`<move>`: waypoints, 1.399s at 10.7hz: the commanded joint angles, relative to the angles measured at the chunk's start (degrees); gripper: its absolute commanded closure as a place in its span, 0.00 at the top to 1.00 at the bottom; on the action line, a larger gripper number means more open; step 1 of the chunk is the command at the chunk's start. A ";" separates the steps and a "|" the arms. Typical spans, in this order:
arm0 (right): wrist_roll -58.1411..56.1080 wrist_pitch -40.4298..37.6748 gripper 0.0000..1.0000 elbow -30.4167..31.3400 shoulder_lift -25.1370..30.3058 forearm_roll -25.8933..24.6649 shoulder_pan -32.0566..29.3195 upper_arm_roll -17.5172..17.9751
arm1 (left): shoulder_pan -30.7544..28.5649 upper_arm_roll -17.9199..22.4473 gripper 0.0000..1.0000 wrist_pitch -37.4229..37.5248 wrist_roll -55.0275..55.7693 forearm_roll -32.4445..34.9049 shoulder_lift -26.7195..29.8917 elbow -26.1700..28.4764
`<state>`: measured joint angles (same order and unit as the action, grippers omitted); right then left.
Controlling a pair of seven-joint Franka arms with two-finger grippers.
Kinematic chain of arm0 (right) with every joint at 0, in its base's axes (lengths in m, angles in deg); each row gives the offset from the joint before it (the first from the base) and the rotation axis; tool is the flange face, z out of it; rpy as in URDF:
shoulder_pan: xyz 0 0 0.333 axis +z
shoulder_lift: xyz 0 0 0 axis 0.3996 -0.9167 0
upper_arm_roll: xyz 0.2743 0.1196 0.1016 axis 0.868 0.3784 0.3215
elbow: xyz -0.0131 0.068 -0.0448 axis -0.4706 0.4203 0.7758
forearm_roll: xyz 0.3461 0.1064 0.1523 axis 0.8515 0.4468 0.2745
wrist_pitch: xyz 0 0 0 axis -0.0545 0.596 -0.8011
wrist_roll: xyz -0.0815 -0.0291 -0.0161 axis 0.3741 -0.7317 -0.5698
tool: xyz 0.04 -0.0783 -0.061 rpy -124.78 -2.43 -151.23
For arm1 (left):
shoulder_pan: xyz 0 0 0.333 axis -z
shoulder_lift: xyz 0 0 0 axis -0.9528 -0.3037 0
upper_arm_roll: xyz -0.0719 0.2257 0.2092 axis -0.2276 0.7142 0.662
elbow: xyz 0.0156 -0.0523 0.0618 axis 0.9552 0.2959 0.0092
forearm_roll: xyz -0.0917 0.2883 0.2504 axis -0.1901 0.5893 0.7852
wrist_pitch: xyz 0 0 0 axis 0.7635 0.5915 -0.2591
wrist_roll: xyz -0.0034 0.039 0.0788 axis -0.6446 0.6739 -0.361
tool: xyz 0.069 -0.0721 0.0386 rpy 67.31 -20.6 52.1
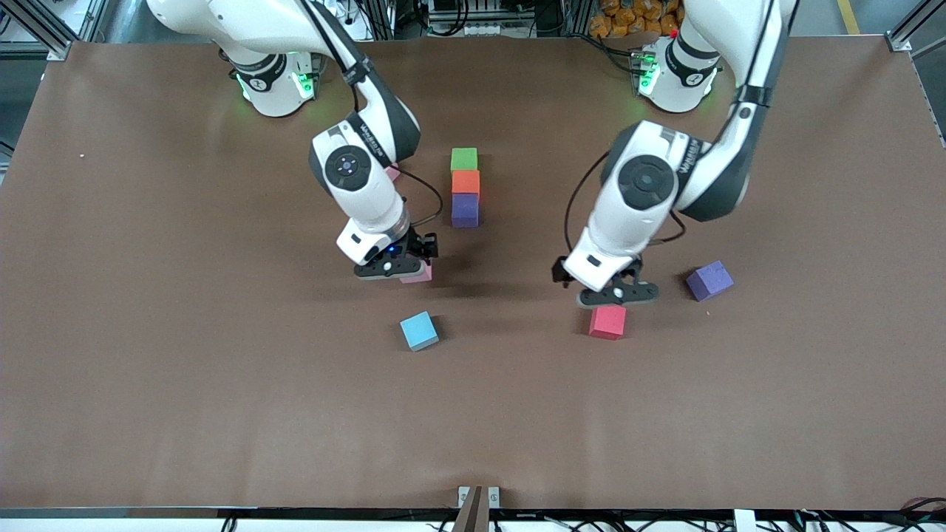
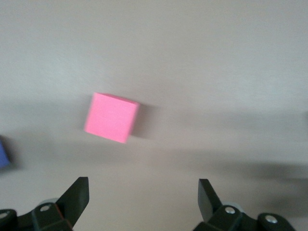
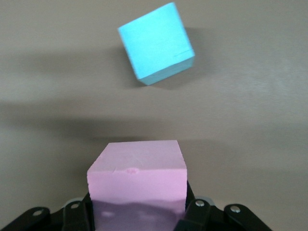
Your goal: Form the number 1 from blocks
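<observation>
Brown table (image 1: 148, 369): right gripper (image 1: 405, 267) pinches pink block (image 3: 137, 180), probably next for purple block (image 1: 465, 210); left gripper (image 1: 617, 294), spread, over red block (image 1: 607, 322).

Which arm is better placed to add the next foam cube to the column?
Right. The right gripper is shut on the pink foam cube, close to the green-orange-purple column. The left gripper is open, holding nothing.

A second pink block (image 1: 392, 173) shows only as a sliver past the right arm's forearm. The right tool (image 1: 405, 267) covers most of the pink block (image 1: 419, 275) it clamps. A purple block (image 2: 3, 153) is cut off at the left wrist view's edge.
</observation>
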<state>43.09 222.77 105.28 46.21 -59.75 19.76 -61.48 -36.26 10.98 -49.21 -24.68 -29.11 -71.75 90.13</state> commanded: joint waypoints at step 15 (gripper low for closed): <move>14.41 -1.89 0.60 -7.04 -10.48 0.85 15.31 -4.08 | -2.14 3.16 1.00 -2.06 -24.54 -5.44 -14.06 -6.20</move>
<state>56.89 220.85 99.13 36.50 -59.74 34.07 -64.73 -38.32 13.42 -50.90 -45.65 -33.18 -84.00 86.07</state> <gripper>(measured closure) 0.357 0.000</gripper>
